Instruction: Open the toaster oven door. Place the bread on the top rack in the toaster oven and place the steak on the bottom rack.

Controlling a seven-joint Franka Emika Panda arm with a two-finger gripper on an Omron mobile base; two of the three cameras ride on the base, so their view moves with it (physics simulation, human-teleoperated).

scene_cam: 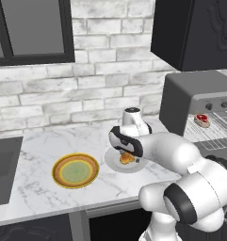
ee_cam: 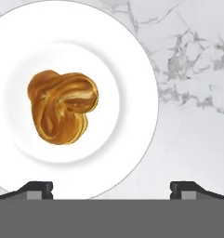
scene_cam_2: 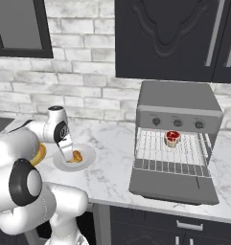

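Hand view looks straight down on the bread [ee_cam: 62, 107], a golden-brown twisted lump lying on a white plate [ee_cam: 132, 69] that sits on the marble tabletop [ee_cam: 197, 116]. The bread lies off toward one fingertip's side rather than centred between the two dark fingertips [ee_cam: 38, 189], which stand far apart with nothing between them, so the hand [ee_cam: 111, 189] is wide and holds nothing. From the right base view the hand [scene_cam_2: 69, 154] hangs directly above the bread [scene_cam_2: 76, 156], close over the plate [scene_cam_2: 88, 154]. Well away from the hand, the oven [scene_cam_2: 177, 119] stands with its door [scene_cam_2: 172, 184] folded down flat toward the front. The steak [scene_cam_2: 172, 138] rests on a wire rack [scene_cam_2: 155, 153] inside; which of the two racks cannot be told. On the hand's other side, just beside the white plate, lies a yellow-rimmed plate [scene_cam: 75, 170].
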